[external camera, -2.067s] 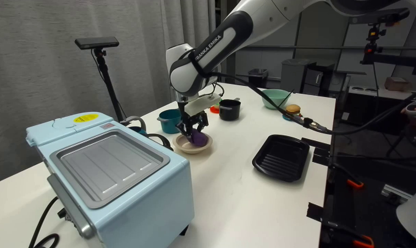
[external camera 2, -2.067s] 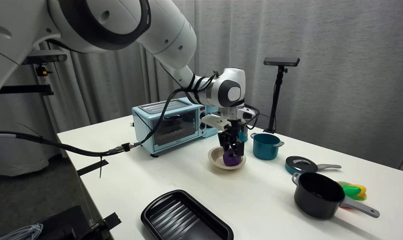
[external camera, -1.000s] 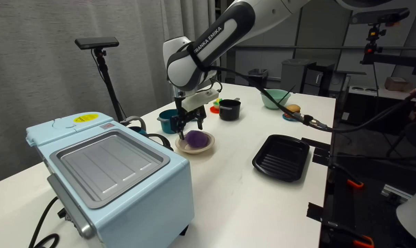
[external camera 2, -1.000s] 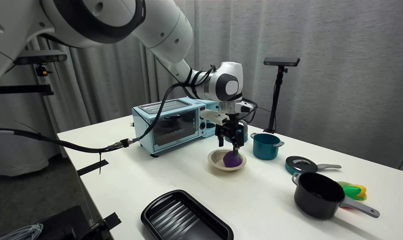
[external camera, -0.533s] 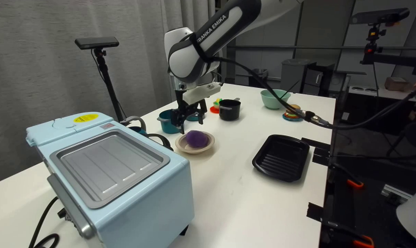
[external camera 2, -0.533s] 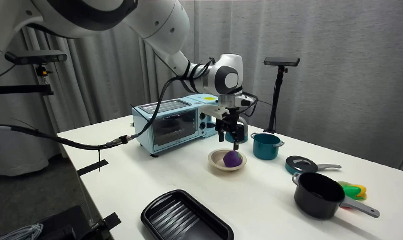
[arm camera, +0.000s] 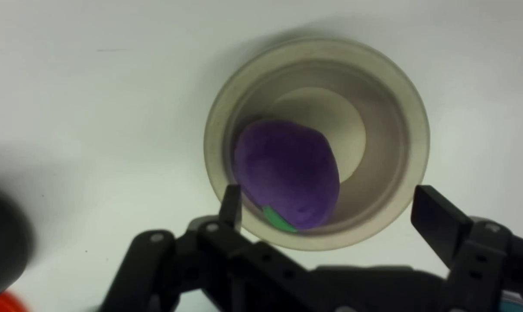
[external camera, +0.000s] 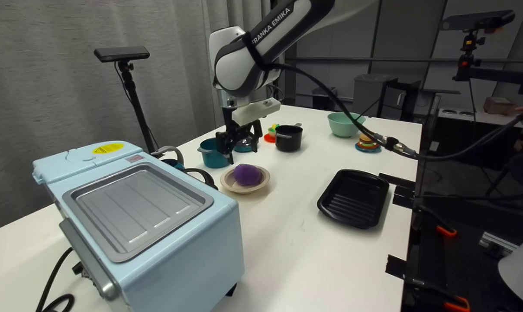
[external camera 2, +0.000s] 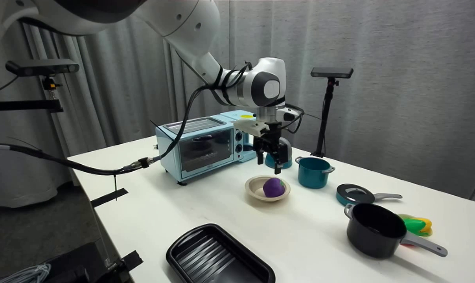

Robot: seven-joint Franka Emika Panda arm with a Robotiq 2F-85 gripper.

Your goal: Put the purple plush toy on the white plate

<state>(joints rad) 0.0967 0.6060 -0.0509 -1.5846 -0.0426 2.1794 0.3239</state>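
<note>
The purple plush toy (arm camera: pixel 287 173), with a green leaf at one end, lies in the white plate (arm camera: pixel 317 48), off-centre against the wall. Both exterior views show the toy (external camera: pixel 247 174) resting inside the cream dish (external camera 2: pixel 256 185), which sits on the table. My gripper (arm camera: pixel 327 190) is open, its fingers wide apart with nothing between them. In an exterior view the gripper (external camera 2: pixel 269 166) hangs above the dish, apart from the toy. The fingers point down, and a gap shows between their tips and the toy.
A light blue toaster oven (external camera: pixel 201 242) stands near the plate. Close by are a teal pot (external camera 2: pixel 313 175) and a pan (external camera 2: pixel 355 194). A black saucepan (external camera 2: pixel 375 239), black ridged tray (external camera: pixel 352 201), green bowl (external camera: pixel 341 126) and burger toy (external camera: pixel 367 144) also stand on the table.
The gripper was down around the toy in the plate, then opened and rose straight up, clear of it. The toy stays in the plate, which shifted slightly as the gripper withdrew.
</note>
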